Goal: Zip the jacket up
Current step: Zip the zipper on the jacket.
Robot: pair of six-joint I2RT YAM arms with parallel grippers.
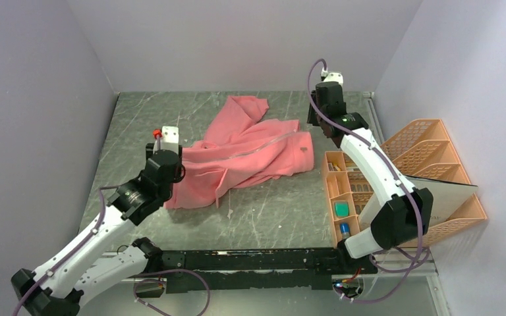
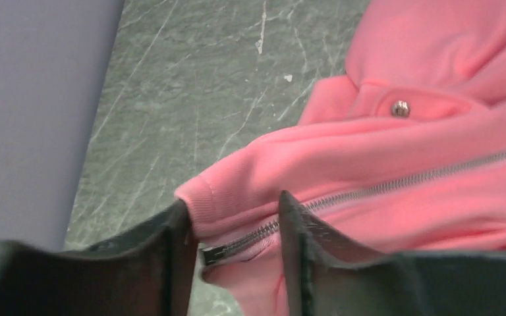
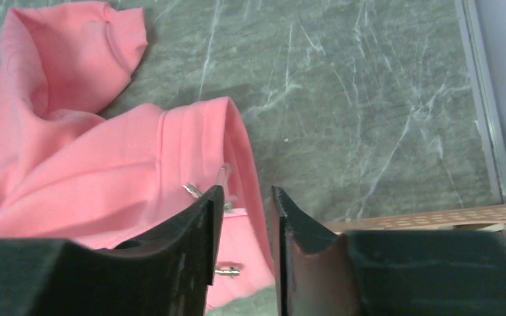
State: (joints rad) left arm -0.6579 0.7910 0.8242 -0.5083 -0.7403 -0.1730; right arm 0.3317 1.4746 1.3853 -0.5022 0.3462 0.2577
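Hovering high with the left gripper [image 2: 232,205], jaws only narrowly parted, straddling the bottom end of the zipper [image 2: 395,183]. Hem corner of the jacket [image 1: 250,155] right there in the gap, brushing one inner pad, not visibly clamped. Much the same at the right gripper [image 3: 246,192]: a narrow gap, pink edge running through it, small metal bits [image 3: 193,191] just beside one finger. So: jacket stretched out between the two grippers, its ends just let go and still dropping to the table [image 2: 191,85].

Now the risks.
- **Lifting away with cloth caught on a pad:** would drag the hem and bunch the front.
- **Closing off-centre at the left:** could pinch teeth rather than fabric and skew the track.
- **Tugging either end sideways:** could ripple the soft panel and jam the slider on a fold.
- **Swinging the right arm back:** orange rack [image 1: 428,155] close behind it, easy to clip.

Seeing meshed teeth ahead of the left fingers, but cannot tell whether zipped all the way to the top.

Materials: soft, fleece-like knit in salmon pink, ribbed at the hem, limp and quick to crease. Fine metal zipper teeth. A domed silver snap [image 2: 400,108] on a flap beyond the left fingers. Underneath, hard grey-green stone-look surface, scratched, probably slick enough for sliding.
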